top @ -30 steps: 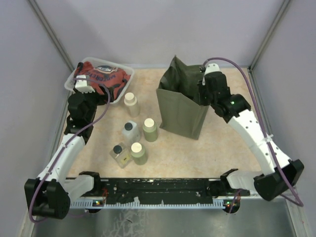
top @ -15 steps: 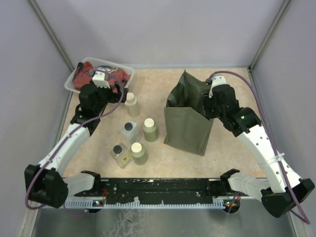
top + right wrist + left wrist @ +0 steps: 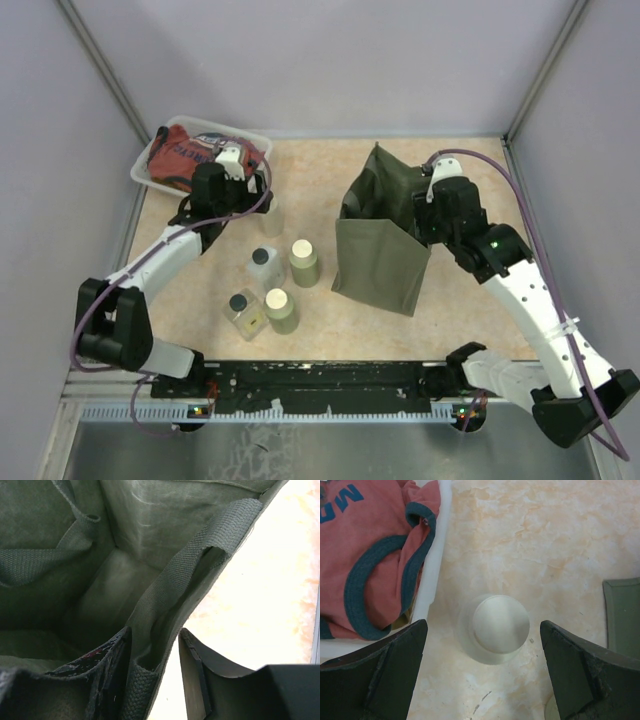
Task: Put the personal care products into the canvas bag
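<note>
The left jaws stand wide apart, one finger on either side of the cream-beige bottle (image 3: 500,625), and grip nothing; the bottle stands upright near the far-left corner of the counter (image 3: 320,160), just beside the clear tray (image 3: 434,575) that holds the red cloth (image 3: 370,555); the step in hand looks to be the grasp of this first bottle. In the left wrist view the cap sits a little off centre between the fingers; a small sideways nudge before descending should stop one finger from tipping the bottle; the finger on the tray side has little room, so it should come straight down and miss the tray's wall; closing on the body below the cap ought to hold better than closing on the smooth cap.

The right jaws stand partly open around the rim and strap (image 3: 200,555) of the canvas bag (image 3: 385,250), which stands towards the right edge with its mouth open; a firm hold there would give a steady target.

Two olive bottles (image 3: 304,262) and two clear bottles (image 3: 264,266) stand left of centre, near the carry path; lifting high first should clear them.
</note>
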Robot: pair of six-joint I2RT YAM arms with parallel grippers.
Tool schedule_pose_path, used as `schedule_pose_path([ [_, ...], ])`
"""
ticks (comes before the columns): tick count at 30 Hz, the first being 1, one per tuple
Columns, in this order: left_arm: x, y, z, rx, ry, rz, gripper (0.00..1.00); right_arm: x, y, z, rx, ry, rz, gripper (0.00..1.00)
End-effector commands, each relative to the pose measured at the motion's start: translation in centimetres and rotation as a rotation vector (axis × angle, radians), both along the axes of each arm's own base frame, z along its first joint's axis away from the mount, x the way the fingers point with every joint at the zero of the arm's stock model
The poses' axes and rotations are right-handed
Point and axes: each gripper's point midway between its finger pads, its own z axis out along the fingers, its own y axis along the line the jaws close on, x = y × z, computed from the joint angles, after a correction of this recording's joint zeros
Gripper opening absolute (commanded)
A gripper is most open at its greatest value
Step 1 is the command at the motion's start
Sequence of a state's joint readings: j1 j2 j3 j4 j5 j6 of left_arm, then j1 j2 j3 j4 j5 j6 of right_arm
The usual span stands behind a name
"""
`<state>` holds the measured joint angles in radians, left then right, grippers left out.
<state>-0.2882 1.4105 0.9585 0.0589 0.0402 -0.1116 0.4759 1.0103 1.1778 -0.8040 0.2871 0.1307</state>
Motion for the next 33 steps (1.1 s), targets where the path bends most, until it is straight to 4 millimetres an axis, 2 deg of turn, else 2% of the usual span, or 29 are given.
schedule_pose_path([
  [1,0.9,-1.4,-0.5,0.004,0.022,-0.029,1.00,-0.1,-0.5,0.7,-0.022,-0.032,-0.008,0.43],
  [5,0.9,-1.9,-2.3,0.031,0.085,-0.050,1.00,-0.2,-0.6,0.7,-0.024,-0.028,-0.012,0.44],
  [12,1.5,-1.7,-4.0,0.100,0.173,-0.051,0.99,-0.1,-0.7,0.3,-0.024,-0.027,-0.020,0.45],
  [20,1.6,-2.2,-7.3,0.125,0.295,-0.071,0.89,0.0,-0.9,-0.2,-0.045,-0.014,-0.023,0.46],
  [22,1.5,-2.3,-8.1,0.127,0.329,-0.073,0.80,0.0,-1.0,-0.1,-0.047,-0.018,-0.025,0.46],
  [26,1.5,-2.7,-8.6,0.116,0.347,-0.089,0.37,0.0,-1.0,0.0,-0.047,-0.021,-0.026,0.46],
  [29,1.5,-3.0,-8.0,0.100,0.336,-0.097,0.06,0.0,-1.1,-0.2,-0.053,-0.019,-0.028,0.46],
  [30,1.5,-3.1,-7.6,0.092,0.329,-0.102,0.00,0.0,-1.2,-0.3,-0.058,-0.018,-0.031,0.46],
  [33,1.2,-4.0,-5.1,0.042,0.288,-0.141,0.00,0.1,-1.4,-0.4,-0.068,-0.021,-0.041,0.46],
])
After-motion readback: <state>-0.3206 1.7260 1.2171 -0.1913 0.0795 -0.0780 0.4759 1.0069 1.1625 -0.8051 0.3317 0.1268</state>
